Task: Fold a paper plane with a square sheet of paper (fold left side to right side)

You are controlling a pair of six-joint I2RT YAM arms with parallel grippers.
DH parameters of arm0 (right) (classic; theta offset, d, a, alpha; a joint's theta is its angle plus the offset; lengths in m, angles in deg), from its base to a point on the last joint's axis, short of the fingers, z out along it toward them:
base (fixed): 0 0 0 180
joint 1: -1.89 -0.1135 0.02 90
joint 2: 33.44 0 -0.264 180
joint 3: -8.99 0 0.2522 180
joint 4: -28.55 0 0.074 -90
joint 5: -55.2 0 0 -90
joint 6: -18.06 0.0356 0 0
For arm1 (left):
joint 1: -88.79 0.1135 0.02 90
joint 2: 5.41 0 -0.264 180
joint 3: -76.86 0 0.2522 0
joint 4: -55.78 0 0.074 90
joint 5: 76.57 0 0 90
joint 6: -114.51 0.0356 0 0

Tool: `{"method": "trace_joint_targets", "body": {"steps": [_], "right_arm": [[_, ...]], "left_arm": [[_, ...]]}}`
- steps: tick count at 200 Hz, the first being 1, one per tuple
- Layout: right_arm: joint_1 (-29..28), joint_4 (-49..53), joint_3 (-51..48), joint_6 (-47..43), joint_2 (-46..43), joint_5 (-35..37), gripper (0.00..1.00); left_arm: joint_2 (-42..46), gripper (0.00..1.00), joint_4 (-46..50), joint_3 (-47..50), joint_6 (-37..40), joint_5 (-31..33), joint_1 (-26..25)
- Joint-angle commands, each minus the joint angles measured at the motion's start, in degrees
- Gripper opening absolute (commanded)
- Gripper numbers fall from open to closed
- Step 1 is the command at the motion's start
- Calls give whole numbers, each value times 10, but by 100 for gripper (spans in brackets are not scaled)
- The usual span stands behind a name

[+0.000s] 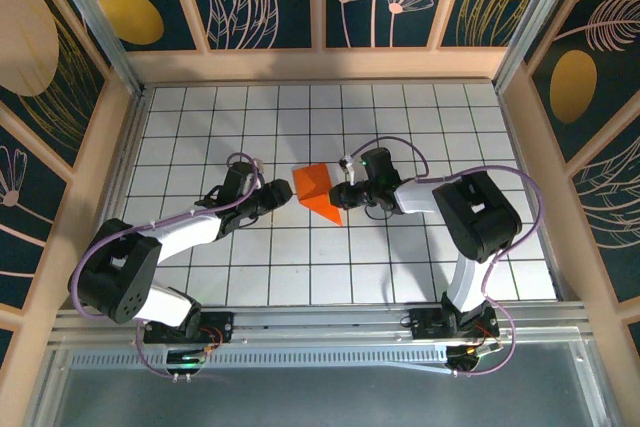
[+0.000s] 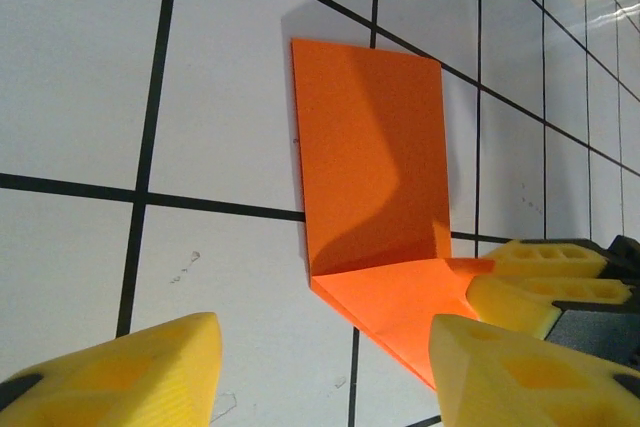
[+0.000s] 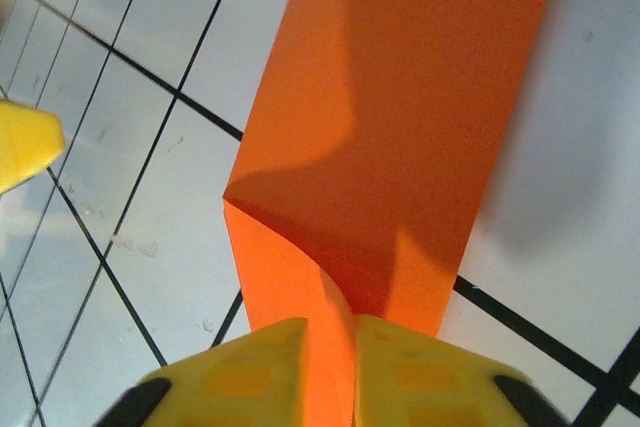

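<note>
We note the sheet of paper [image 1: 316, 190] plain bright orange, jaws yellow, tabletop [image 1: 250, 267] white with a black grid.

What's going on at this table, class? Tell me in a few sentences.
Two robot arms are folding an orange square sheet of paper on the gridded table. The right gripper is shut on one edge of the sheet, holding a flap up at a crease. The left gripper is open close by, not gripping anything.
</note>
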Motion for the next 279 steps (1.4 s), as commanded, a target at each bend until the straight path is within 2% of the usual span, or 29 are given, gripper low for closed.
{"method": "trace_joint_targets", "body": {"steps": [1,24,41,76,112,150,183,218,251,279], "right_arm": [[-4,-7,8,0,-34,-8,0],[-4,-14,-1,6,-54,-15,0],[-4,-29,-14,16,-68,-21,0],[-2,-71,-43,42,-91,-32,0],[-2,-91,-59,57,-104,-36,0],[-1,-99,-66,62,-107,-36,0],[-2,-97,-66,60,-106,-37,0],[-2,-97,-66,62,-103,-35,0],[-2,-95,-66,62,-99,-32,0],[-2,-91,-65,63,-97,-27,0]], "left_arm": [[10,64,-6,5,-14,18,4],[22,74,-29,13,-38,16,15],[30,78,-66,28,-60,-11,34],[6,79,-175,47,-116,-103,72],[-66,69,-227,14,-132,-169,77],[-134,65,-230,-28,-124,-186,78],[-206,59,-238,-70,-112,-227,78],[-256,56,-218,-104,-92,-235,77],[-278,45,-224,-122,-89,-242,77],[-288,28,-223,-132,-86,-245,77]]}}
